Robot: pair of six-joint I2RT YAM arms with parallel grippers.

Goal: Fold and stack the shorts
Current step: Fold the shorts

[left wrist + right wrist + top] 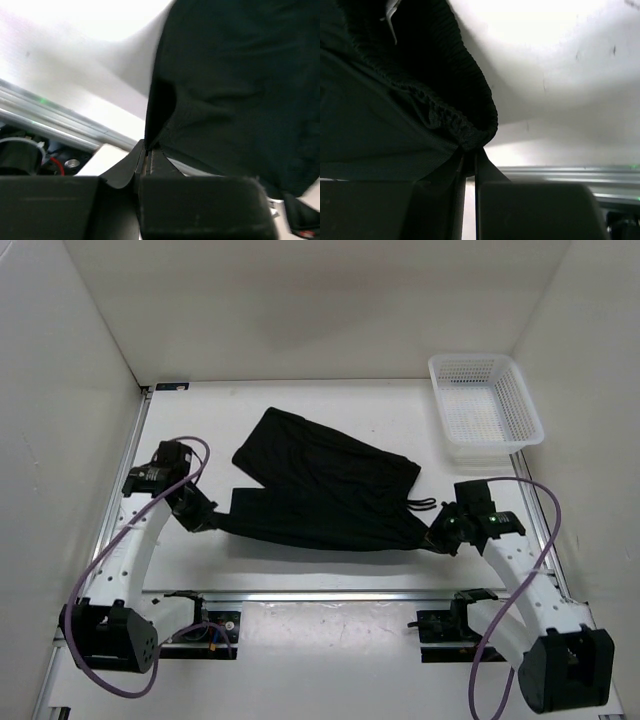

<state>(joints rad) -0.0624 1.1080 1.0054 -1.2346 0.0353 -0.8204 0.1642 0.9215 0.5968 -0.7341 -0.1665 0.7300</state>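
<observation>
Soft black fabric shorts point(320, 495) gripped at both ends on the white counter point(200, 410)
The left end effector point(214, 522) is clamped tight on the left hem; the shorts lie spread mid-counter, one leg angled far-left, a thin dark drawstring point(424, 504) at the right end; the right end effector point(436, 538) pinches the ribbed waistband; a white plastic mesh basket point(485, 450) sits at the far right corner

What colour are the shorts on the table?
The shorts are plain black, with no pattern. The top view shows them best.
</observation>
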